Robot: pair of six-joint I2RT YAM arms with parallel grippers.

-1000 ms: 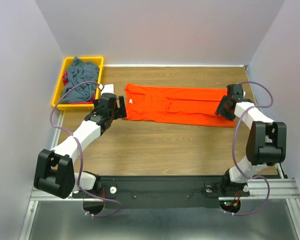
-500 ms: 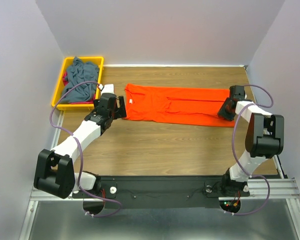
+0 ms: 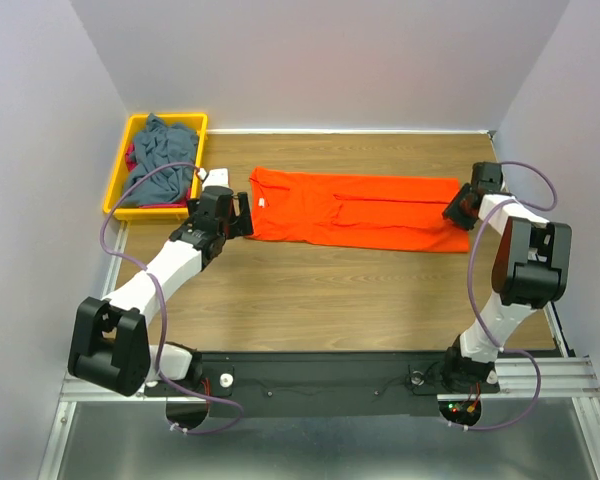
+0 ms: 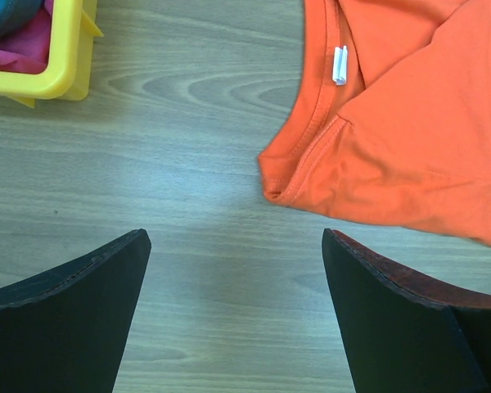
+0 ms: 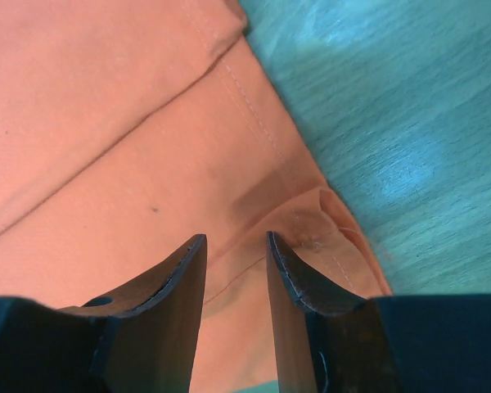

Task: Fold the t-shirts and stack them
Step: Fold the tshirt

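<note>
A bright orange t-shirt (image 3: pixel 350 208) lies flat in a long strip across the table, neck to the left with a white label (image 4: pixel 340 65). My left gripper (image 3: pixel 242 215) hovers open just left of the collar, and the left wrist view shows bare wood between its jaws (image 4: pixel 233 237) with the shirt (image 4: pixel 409 123) ahead. My right gripper (image 3: pixel 458 208) is down at the shirt's right end, near the hem corner. There its jaws (image 5: pixel 236 237) stand narrowly apart over the orange cloth (image 5: pixel 106 123), with a small pucker beside one finger. A grey-blue t-shirt (image 3: pixel 160 160) sits crumpled over red cloth (image 3: pixel 130 158).
The grey-blue and red shirts fill a yellow bin (image 3: pixel 115 190) at the back left; its corner (image 4: pixel 65 49) shows in the left wrist view. Walls close the table on both sides and at the back. Bare wood lies in front of the orange shirt.
The right gripper has slid right and slightly back along the shirt's end to the hem corner, and its jaws have narrowed. The left arm and shirt have not moved.
</note>
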